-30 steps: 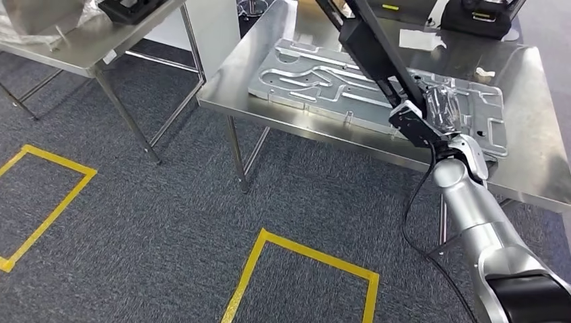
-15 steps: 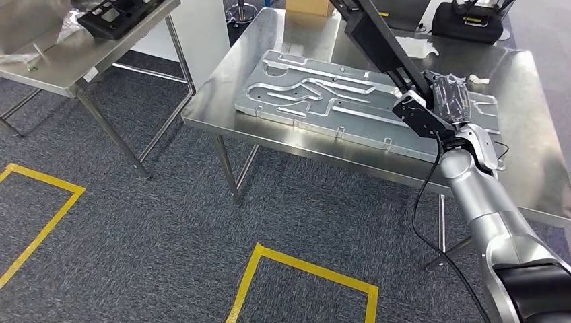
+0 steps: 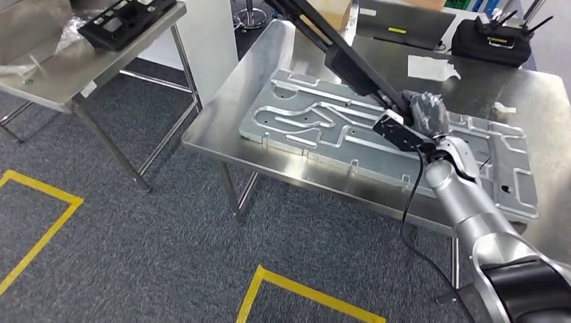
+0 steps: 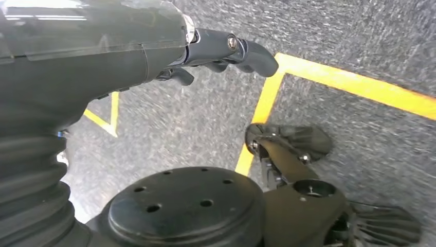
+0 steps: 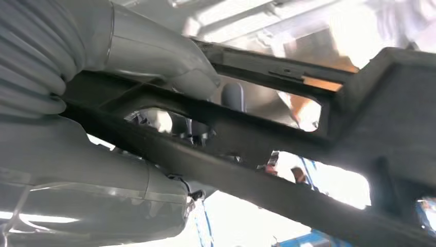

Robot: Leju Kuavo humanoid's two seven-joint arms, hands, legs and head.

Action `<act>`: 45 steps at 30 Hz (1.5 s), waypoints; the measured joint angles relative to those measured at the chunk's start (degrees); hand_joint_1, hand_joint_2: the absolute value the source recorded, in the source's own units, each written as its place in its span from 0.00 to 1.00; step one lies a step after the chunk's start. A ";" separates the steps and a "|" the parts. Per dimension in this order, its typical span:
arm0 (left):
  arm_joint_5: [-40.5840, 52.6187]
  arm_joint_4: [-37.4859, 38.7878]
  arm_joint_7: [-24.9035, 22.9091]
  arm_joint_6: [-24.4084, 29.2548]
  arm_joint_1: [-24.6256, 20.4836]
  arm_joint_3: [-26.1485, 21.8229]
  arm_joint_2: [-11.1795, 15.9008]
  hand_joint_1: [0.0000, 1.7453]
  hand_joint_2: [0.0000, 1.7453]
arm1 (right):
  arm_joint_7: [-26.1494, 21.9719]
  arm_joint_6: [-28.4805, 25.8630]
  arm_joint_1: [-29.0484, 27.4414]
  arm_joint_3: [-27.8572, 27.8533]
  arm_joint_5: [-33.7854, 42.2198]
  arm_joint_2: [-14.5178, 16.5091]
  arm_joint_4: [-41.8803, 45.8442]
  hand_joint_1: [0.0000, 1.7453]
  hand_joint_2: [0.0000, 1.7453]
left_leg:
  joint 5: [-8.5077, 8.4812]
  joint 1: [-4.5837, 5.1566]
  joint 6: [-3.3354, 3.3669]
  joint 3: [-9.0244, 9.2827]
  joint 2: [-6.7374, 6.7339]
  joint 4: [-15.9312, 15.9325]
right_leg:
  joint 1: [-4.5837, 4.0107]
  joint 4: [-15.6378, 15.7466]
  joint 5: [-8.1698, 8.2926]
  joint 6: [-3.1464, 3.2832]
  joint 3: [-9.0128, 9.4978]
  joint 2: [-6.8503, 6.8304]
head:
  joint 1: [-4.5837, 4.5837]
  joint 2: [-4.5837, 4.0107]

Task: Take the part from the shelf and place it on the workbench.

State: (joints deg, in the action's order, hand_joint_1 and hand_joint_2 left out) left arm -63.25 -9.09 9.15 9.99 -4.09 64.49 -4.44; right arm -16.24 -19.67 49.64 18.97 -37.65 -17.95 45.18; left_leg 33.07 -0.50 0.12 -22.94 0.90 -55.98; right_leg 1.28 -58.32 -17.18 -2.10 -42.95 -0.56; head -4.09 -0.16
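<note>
Gripping the long black part (image 3: 350,64) by one end, the right hand (image 3: 425,113) holds it above the machined aluminium plate (image 3: 323,128) on the workbench (image 3: 222,114). Such an off-centre hold could let the part swing or slip and strike the plate. Beside the robot's body, the left hand (image 4: 221,49) hangs open and empty.

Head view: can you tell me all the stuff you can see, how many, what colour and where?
Black part: one, long black frame, held up over the workbench.
Workbench: one, shiny steel, ahead on the right.
Machined plate: one, silver, flat on the workbench.
Black device: one, with short antennas, at the workbench's far edge.
Second table: one, steel, on the left.
Black tray: one, on the second table.
Floor tape: yellow lines on grey carpet.
Right hand: one, dark, grips the black part.
</note>
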 joint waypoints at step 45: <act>-2.81 0.02 2.13 -0.28 -0.38 -2.71 -0.06 0.00 1.00 | 4.50 7.28 4.03 21.79 -19.87 2.48 -9.51 1.00 1.00 | -9.30 0.59 0.38 -11.90 -0.37 -1.66 | -0.62 0.76 -6.76 0.96 7.84 0.82 | 0.02 -0.01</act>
State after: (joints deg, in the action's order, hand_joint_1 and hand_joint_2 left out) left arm -66.06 -9.07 11.27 9.71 -4.47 61.79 -4.50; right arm -11.74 -12.40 53.68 40.75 -57.53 -15.47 35.66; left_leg 23.77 0.09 0.51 -34.85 0.53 -57.64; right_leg 0.66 -57.56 -23.94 -1.14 -35.11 0.26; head -4.07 -0.17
